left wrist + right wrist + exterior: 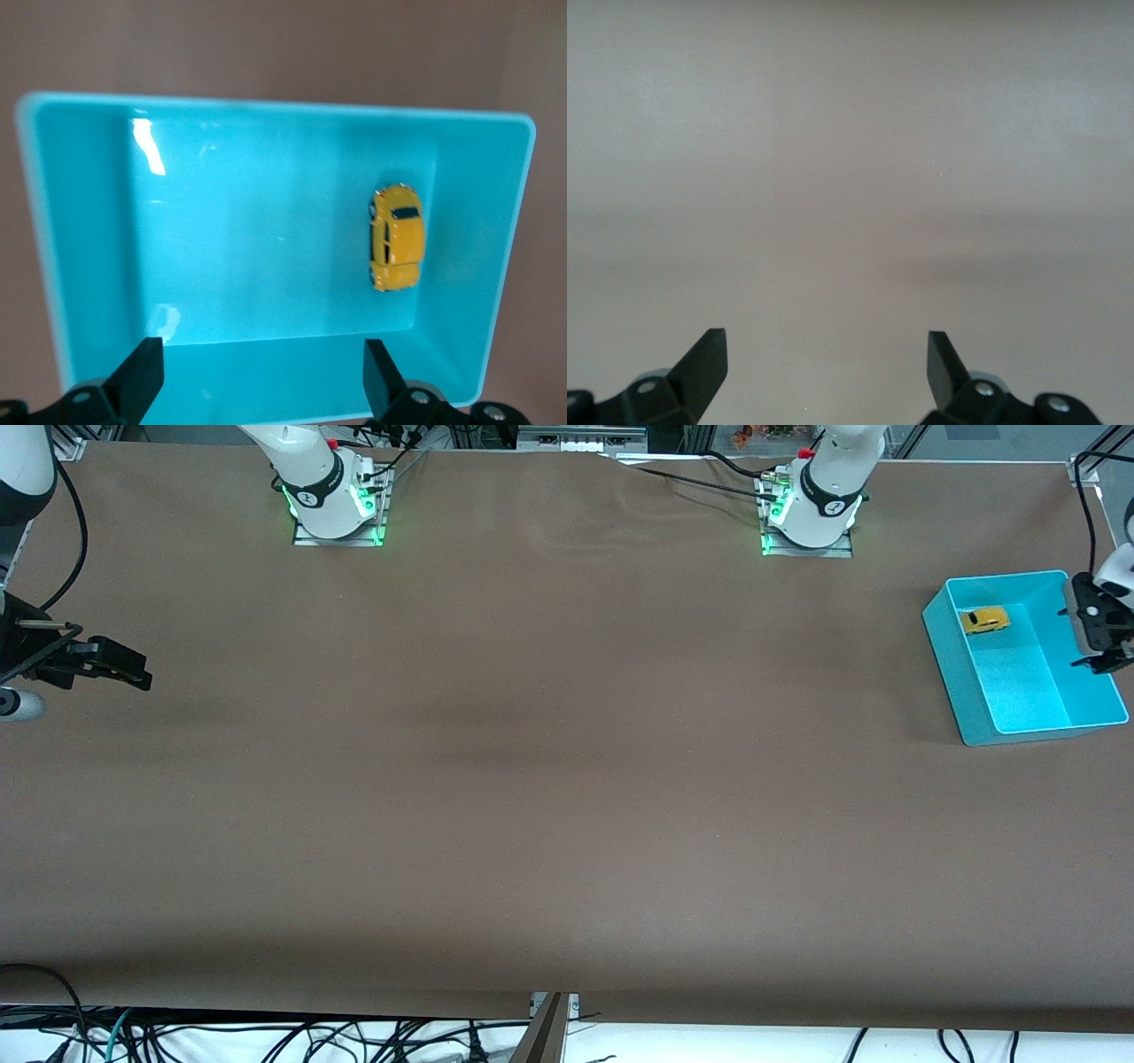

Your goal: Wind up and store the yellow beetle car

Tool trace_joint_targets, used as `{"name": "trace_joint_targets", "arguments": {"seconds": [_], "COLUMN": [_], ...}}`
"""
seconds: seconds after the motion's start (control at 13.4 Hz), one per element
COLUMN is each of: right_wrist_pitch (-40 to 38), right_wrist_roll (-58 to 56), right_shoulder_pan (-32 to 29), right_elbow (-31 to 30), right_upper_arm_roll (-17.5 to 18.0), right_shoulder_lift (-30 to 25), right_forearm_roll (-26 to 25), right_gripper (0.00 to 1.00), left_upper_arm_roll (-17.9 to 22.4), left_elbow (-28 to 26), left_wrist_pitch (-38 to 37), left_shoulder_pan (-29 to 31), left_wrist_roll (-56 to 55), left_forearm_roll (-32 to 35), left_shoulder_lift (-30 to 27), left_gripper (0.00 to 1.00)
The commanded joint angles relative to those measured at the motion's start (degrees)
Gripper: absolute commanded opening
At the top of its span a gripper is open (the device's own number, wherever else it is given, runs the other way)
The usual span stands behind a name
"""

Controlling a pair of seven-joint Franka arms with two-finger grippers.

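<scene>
The yellow beetle car [985, 620] lies on the floor of a turquoise bin [946, 651] at the left arm's end of the table. In the left wrist view the car [396, 236] sits inside the bin [35, 230], apart from my fingers. My left gripper [1101, 638] hangs open and empty over the bin's outer rim; it also shows in the left wrist view [261, 372]. My right gripper [120, 666] is open and empty over bare table at the right arm's end; it also shows in the right wrist view [827, 367].
The brown table cloth [532, 779] spans the whole table. The two arm bases [332, 496] [811, 509] stand along its edge farthest from the front camera. Cables hang below the edge nearest the front camera.
</scene>
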Motion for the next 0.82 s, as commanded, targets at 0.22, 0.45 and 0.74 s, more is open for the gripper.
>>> {"name": "trace_joint_targets", "arguments": {"seconds": [0.22,0.45,0.74], "right_wrist_pitch": [0.1,0.1,0.2], "right_wrist_roll": [0.4,0.4,0.4], "right_shoulder_pan": [0.0,0.0,0.0], "right_elbow": [-0.5,-0.5,-0.6], "right_upper_arm_roll": [0.0,0.1,0.0], "right_shoulder_lift": [-0.9,-0.9,-0.9], "right_forearm_roll": [0.9,0.9,0.9], "right_gripper": [1.0,1.0,1.0], "left_upper_arm_roll": [-4.0,-4.5,-4.4], "left_elbow": [14.1,15.7,19.3], "left_wrist_pitch": [-14.4,-17.6,-24.4], "left_shoulder_pan": [-6.0,-9.9,-16.6], "left_wrist_roll": [-12.4,-33.4,-61.3], "left_forearm_roll": [-9.6,-10.4,-10.9], "left_shoulder_lift": [-0.5,-1.4,-2.3], "left_gripper": [0.99,1.0,1.0]}}
